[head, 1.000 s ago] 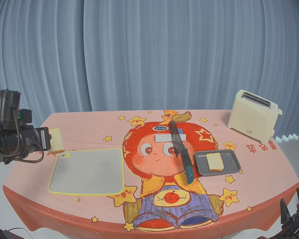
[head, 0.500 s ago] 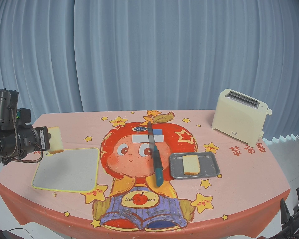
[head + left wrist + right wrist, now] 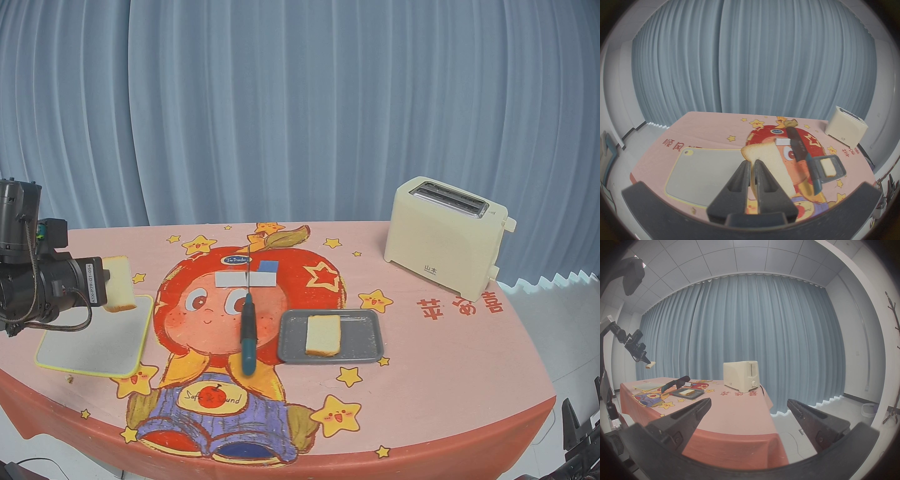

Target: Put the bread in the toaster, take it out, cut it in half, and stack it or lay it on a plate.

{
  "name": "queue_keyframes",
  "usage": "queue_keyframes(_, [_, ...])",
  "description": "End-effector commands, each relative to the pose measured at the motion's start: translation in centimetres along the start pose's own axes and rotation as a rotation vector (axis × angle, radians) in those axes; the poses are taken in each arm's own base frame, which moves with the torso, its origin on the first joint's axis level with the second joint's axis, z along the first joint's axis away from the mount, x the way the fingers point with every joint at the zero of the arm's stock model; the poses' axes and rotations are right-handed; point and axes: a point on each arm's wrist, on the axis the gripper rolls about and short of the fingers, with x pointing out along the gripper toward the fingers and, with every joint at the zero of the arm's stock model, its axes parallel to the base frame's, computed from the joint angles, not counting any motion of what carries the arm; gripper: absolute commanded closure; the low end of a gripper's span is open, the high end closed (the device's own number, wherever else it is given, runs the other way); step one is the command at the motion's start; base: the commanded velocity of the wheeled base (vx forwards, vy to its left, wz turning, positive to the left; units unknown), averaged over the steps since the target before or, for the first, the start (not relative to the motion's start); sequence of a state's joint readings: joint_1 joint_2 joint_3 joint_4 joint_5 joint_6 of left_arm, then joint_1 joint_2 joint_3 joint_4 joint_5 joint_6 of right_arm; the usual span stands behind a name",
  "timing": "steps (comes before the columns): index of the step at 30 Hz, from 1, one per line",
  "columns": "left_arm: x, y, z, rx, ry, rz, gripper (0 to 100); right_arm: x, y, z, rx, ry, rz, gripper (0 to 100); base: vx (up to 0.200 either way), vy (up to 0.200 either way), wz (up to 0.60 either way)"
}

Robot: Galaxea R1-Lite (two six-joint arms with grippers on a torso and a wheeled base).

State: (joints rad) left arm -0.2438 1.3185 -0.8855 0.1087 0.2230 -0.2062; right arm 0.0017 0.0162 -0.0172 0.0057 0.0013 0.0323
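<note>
My left gripper (image 3: pixel 752 167) is shut on a slice of bread (image 3: pixel 118 283) (image 3: pixel 770 164), held in the air above the far edge of the cutting board (image 3: pixel 94 340) (image 3: pixel 703 175) at the table's left. A second slice of bread (image 3: pixel 323 335) lies on the grey tray (image 3: pixel 359 340) near the table's middle. The cream toaster (image 3: pixel 445 234) (image 3: pixel 741 376) stands at the back right, its slots showing nothing inside. A knife (image 3: pixel 249 322) with a teal handle lies left of the tray. My right gripper (image 3: pixel 747 415) hangs open off the table's right side, low and away from everything.
A pink cartoon cloth (image 3: pixel 437 375) covers the rectangular table. A small white card (image 3: pixel 230 279) and a blue one (image 3: pixel 268 267) lie by the knife's tip. A crumb (image 3: pixel 69 379) sits near the board's front edge. A blue curtain hangs behind.
The whole head view has shifted, so the table's things appear further left; the camera moved. My left gripper still holds the bread at about the same place in view.
</note>
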Motion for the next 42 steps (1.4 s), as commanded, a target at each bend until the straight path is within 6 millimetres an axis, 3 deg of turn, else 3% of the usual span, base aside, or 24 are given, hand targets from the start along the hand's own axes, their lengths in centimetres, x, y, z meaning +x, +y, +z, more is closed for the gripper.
queue_keyframes(1, [-0.4,-1.5,-0.2,0.033,0.004,-0.067,100,0.0,0.0,-0.4,0.000,-0.002,0.000,0,0.000,0.000,0.00])
queue_keyframes(3, [-0.4,-1.6,-0.3,0.036,0.004,-0.072,100,0.0,0.0,-0.4,0.000,-0.002,0.002,0,0.000,0.000,0.00])
queue_keyframes(8, [-0.8,-4.4,-0.7,0.078,0.024,-0.204,100,0.0,0.0,-0.4,0.000,-0.002,0.002,0,0.000,0.000,0.00])
queue_keyframes(10, [-0.8,-4.4,-0.7,0.078,0.024,-0.204,100,0.0,0.0,-0.4,0.000,-0.002,0.002,0,0.000,0.000,0.00])
queue_keyframes(11, [0.7,-5.8,-0.1,0.089,0.047,-0.209,100,0.0,0.0,-0.4,0.000,-0.002,0.000,0,0.000,0.000,0.00])
queue_keyframes(14, [2.2,-6.8,0.5,0.098,0.059,-0.208,100,0.0,0.0,-0.4,0.000,-0.002,0.000,0,0.000,0.000,0.00])
queue_keyframes(17, [3.0,-8.2,0.2,0.125,0.083,-0.233,100,0.0,0.0,-0.4,0.000,-0.002,0.000,0,0.000,0.000,0.00])
queue_keyframes(28, [8.8,-12.2,0.1,0.161,0.159,-0.232,100,0.0,0.0,-0.4,0.000,-0.002,0.000,0,0.000,0.000,0.00])
queue_keyframes(33, [10.2,-13.5,0.0,0.172,0.171,-0.242,100,0.0,0.0,-0.5,0.000,0.000,0.000,0,0.000,0.000,0.00])
queue_keyframes(42, [12.5,-15.7,-2.1,0.216,0.252,-0.288,100,0.0,0.0,-0.4,0.000,-0.002,0.000,0,0.000,0.000,0.00])
